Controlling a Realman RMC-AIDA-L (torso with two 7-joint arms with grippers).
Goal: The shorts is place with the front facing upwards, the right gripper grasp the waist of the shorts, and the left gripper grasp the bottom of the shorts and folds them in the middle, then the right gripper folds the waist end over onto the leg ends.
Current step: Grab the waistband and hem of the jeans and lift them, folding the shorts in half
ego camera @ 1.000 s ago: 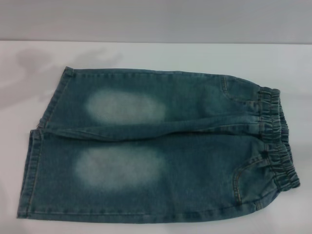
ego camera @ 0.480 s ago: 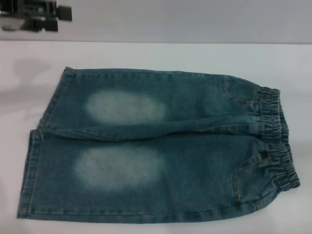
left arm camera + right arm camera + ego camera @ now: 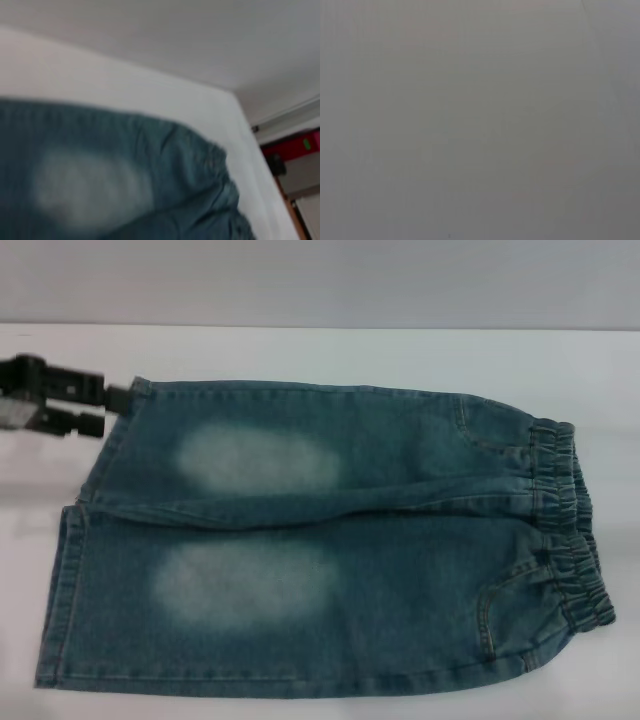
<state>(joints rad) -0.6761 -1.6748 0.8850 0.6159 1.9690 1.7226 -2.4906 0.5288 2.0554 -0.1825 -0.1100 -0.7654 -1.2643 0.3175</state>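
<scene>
The denim shorts (image 3: 380, 540) lie flat on the white table (image 3: 330, 350), front up, with a pale faded patch on each leg. The puckered elastic waist (image 3: 567, 530) is on the right. The bottom of the shorts, the two stitched hems (image 3: 62, 600), is on the left. My left gripper (image 3: 104, 408) hovers at the far leg's hem corner, open, its two black fingers (image 3: 70, 383) spread with nothing between them. The left wrist view looks along the shorts (image 3: 110, 170) toward the waist (image 3: 227, 192). My right gripper is out of view; its wrist view shows only flat grey.
The table's far edge meets a grey wall (image 3: 320, 280). Beyond the table's end, the left wrist view shows a red box (image 3: 300, 146) and other room clutter.
My left gripper, absent a second ago, came in at the top left and has dropped down to the far leg's hem corner. The shorts have not moved.
</scene>
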